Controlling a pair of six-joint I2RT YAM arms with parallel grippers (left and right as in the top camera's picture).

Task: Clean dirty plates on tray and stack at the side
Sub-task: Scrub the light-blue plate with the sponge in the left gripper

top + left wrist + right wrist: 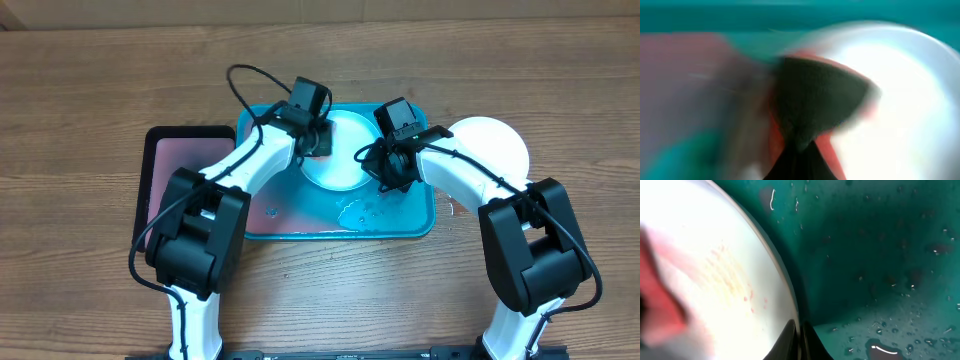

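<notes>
A plate (338, 168) with faint red smears lies in the far half of the tray (400, 225). The right gripper (800, 336) has its jaws clenched on the plate's rim. The left gripper (318, 140) is over the plate's left edge, its jaws shut. A white plate (495, 145) rests on the desk (80, 100) just right of the tray.

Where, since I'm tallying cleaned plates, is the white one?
Overhead, the white plate sits on the table just off the teal tray's right edge, beside the right arm.

Pale plate (338, 160) with faint red smears, flat in wet teal tray (400, 215), white plate (495, 145) beside tray's right edge
</notes>
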